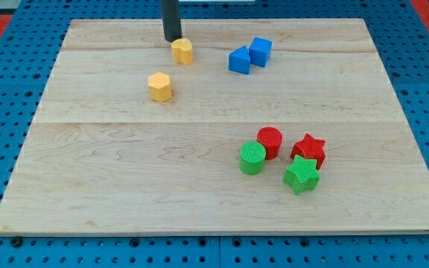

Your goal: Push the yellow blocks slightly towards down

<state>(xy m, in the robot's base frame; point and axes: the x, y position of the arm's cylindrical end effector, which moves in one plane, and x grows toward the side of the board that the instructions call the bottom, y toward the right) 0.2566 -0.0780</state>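
My tip (172,39) touching upper yellow block (182,50) at its top-left; other yellow block (159,86) below-left; no hand.

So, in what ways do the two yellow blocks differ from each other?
The upper yellow block sits near the view's top, with my tip right at its upper-left side; the lower yellow block lies further down and left, with nothing near it. The lower one looks hexagonal; the upper one looks rounder. Both are yellow and similar in size.
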